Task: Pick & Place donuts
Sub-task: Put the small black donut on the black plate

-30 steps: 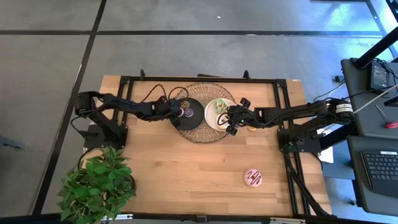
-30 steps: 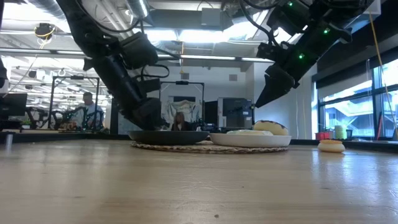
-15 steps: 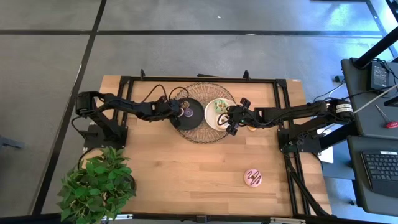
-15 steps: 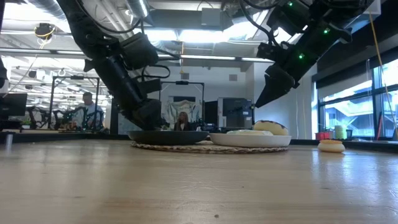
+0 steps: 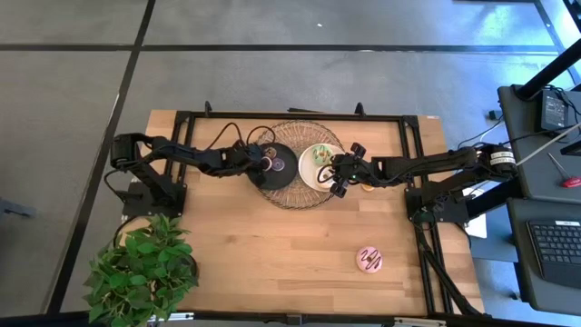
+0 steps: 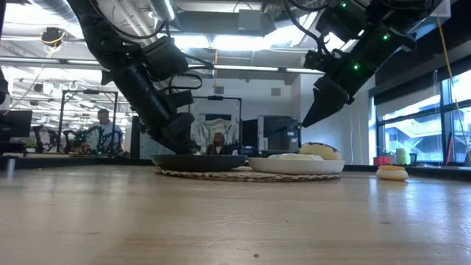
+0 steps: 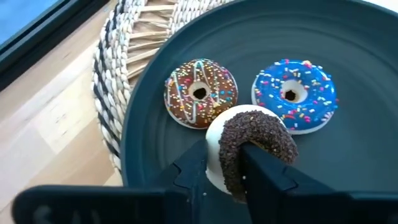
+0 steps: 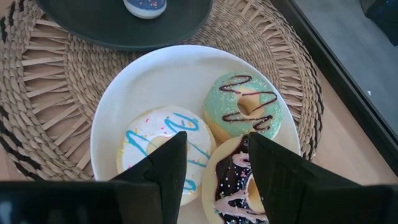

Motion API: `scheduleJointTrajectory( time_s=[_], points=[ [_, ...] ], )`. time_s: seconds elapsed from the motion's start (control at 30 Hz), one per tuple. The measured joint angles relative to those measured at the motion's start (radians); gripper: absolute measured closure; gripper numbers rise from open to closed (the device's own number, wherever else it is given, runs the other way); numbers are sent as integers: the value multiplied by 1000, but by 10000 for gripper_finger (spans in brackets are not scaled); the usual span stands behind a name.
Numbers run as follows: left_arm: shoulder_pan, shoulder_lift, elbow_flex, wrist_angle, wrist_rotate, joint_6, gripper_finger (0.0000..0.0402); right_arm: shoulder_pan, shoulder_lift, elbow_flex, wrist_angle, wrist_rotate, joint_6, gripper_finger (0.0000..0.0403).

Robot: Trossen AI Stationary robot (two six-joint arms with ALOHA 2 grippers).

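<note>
On a black plate (image 7: 155, 155) lie a brown striped mini donut (image 7: 200, 92) and a blue sprinkled mini donut (image 7: 295, 94). My left gripper (image 7: 224, 155) is over this plate, opening around a chocolate-iced mini donut (image 7: 252, 134) that stands on edge. My right gripper (image 8: 214, 140) hangs open above a white plate (image 8: 118, 106), touching nothing. On that plate lie a cream donut (image 8: 155, 143), a green donut (image 8: 245, 109) and a chocolate-sprinkled donut (image 8: 239, 180). A pink-striped donut (image 5: 369, 260) lies on the bare table at the near right. My left gripper is letting go of the chocolate-iced mini donut between its two fingers. One finger is on the pale underside (image 7: 214, 146) and the other on the iced top (image 7: 264, 140). The fingers slant down from the table's left. The donut stands on edge; the fingers hide its lower rim.
Both plates sit on a round woven mat (image 5: 295, 195) at the table's far middle. A small pale donut (image 5: 369, 188) lies on the table beside my right arm. A potted plant (image 5: 141, 272) fills the near left corner. A black frame runs along the table's edges.
In the low view my left gripper's fingers over the black plate have parted a little. Neither arm has shifted its place.
</note>
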Motion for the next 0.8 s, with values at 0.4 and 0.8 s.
scheduleJointTrajectory(
  time_s=[0.4, 0.8],
  points=[
    [0, -1, 4, -30, 0, -7, 261, 0, 0, 0, 0, 0, 0, 231],
    [0, -1, 109, -181, 12, -18, 240, 0, 0, 0, 0, 0, 0, 231]
  ],
)
